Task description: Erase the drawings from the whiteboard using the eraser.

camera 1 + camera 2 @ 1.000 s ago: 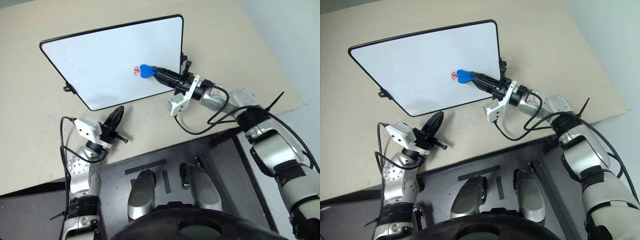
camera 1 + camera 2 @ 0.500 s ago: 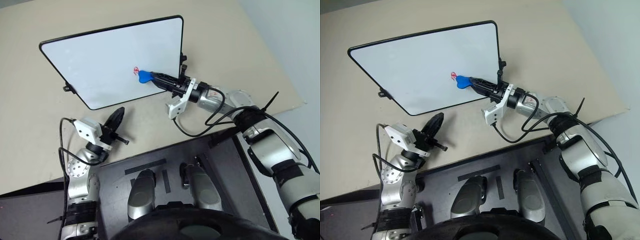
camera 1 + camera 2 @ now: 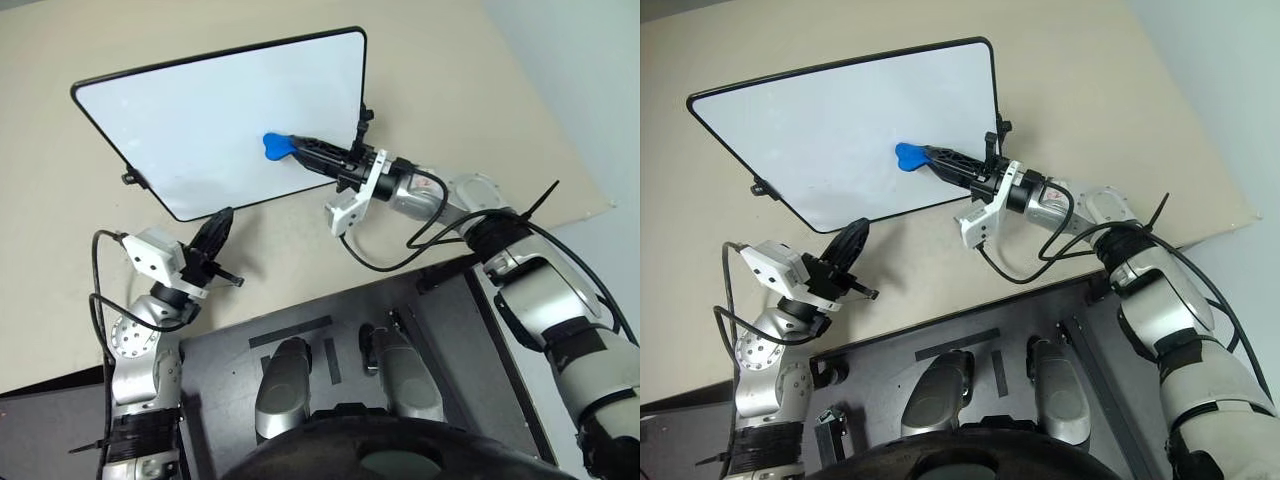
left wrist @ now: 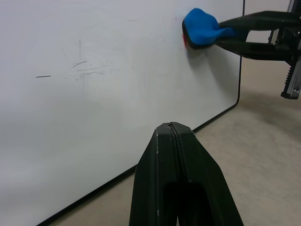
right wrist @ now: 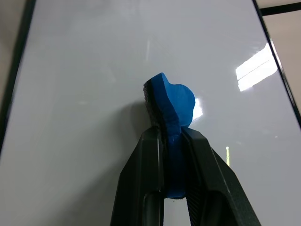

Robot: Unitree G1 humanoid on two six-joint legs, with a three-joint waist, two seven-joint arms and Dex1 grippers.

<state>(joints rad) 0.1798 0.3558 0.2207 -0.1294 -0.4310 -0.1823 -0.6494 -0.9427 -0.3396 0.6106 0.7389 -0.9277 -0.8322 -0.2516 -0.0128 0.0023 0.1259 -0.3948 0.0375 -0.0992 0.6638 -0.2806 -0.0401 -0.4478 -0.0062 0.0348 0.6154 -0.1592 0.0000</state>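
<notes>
The whiteboard [image 3: 200,110] stands on the beige table [image 3: 450,70]. The right pincer [image 3: 300,150] reaches in from 4 o'clock, clamped on the blue eraser [image 3: 274,146], pressing it against the board just right of centre. A trace of red drawings [image 4: 185,42] peeks from under the eraser. The left pincer [image 3: 217,232], fingers pressed together, hovers near the board's 6 o'clock edge.

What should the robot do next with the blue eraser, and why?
Probably rub the small bright blue eraser back and forth on that spot. The right hand presses it against the large white whiteboard, and a trace of the red marker drawings peeks out at its edge.
</notes>
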